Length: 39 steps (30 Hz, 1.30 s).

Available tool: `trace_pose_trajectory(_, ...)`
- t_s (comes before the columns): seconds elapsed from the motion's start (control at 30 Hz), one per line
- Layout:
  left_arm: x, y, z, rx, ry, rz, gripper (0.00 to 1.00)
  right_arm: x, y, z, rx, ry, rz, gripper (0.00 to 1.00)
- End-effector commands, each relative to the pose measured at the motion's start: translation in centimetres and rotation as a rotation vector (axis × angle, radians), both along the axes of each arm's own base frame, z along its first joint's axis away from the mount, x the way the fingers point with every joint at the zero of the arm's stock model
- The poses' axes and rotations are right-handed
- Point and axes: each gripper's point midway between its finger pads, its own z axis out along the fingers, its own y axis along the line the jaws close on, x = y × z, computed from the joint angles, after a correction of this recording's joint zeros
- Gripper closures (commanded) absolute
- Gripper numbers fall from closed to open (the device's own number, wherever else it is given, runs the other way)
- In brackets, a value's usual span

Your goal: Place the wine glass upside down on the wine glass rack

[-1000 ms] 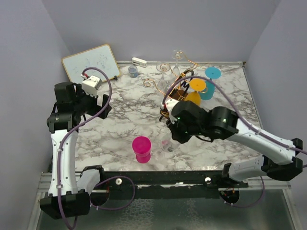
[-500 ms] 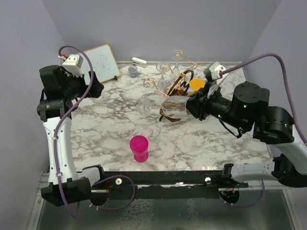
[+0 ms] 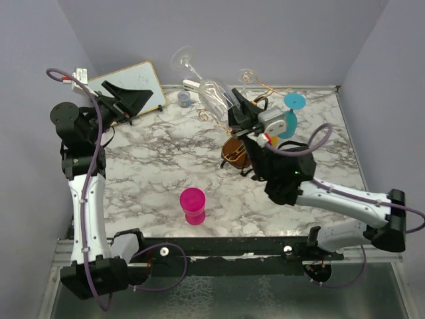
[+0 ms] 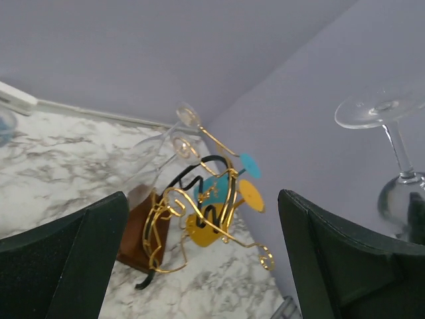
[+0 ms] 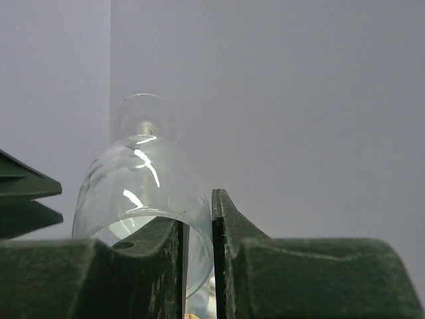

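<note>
Clear glass (image 3: 211,92) aloft, its rim pinched in the right gripper (image 3: 235,108).
One rack (image 3: 240,147) stands below that gripper; one pink cup (image 3: 194,205) stands on its near side; the left gripper (image 3: 136,101) gapes empty, well apart.

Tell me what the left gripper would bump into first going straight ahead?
The left gripper would probably meet the gold wine glass rack first, centred in its wrist view. The clear wine glass is off to one side, but depth is unclear.
</note>
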Motion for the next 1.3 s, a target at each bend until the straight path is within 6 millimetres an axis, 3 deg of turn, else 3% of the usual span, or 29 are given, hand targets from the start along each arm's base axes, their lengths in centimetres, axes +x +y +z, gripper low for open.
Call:
trace_pose_trajectory(0.0,-0.4,-2.3,4.3,-0.215,-0.061,-0.21,0.03,-1.6,-2.2,5.2,0.232,-0.338,-0.138,0.99)
trace_pose_trajectory(0.1,-0.3,-3.3,5.4,-0.24,-0.074,-0.246,0.03,-0.1,-0.4,4.7,0.279,-0.348,-0.098,0.99)
trace_pose_trajectory(0.23,-0.5,-4.7,7.3,-0.351,-0.129,-0.343,0.02,2.7,-0.4,3.2,0.427,-0.294,-0.079,0.99)
trace_pose_trajectory(0.37,-0.5,-5.5,8.9,-0.358,-0.195,-0.403,0.1,4.4,-0.5,1.6,0.582,-0.247,-0.026,0.99)
trace_pose_trajectory(0.7,1.3,-8.0,10.5,-0.336,-0.29,-0.475,0.26,5.2,2.1,-0.7,0.771,-0.189,0.162,0.99)
trace_pose_trajectory(0.83,1.6,-8.4,11.4,-0.368,-0.338,-0.5,0.36,5.3,2.6,-1.5,0.819,-0.156,0.222,0.99)
trace_pose_trajectory(0.93,2.2,-8.8,11.5,-0.356,-0.351,-0.49,0.54,5.2,2.5,-1.5,0.839,-0.153,0.232,0.99)
trace_pose_trajectory(1.1,2.2,-9.5,12.9,-0.355,-0.388,-0.499,0.61,5.6,2.8,-1.9,0.863,-0.124,0.247,0.99)
trace_pose_trajectory(1.17,2.3,-9.7,13.2,-0.355,-0.393,-0.503,0.74,6.1,2.7,-2.5,0.89,-0.095,0.236,0.99)
trace_pose_trajectory(1.27,2.3,-10.0,13.3,-0.351,-0.394,-0.512,0.78,6.6,2.8,-3.1,0.931,-0.061,0.243,0.99)
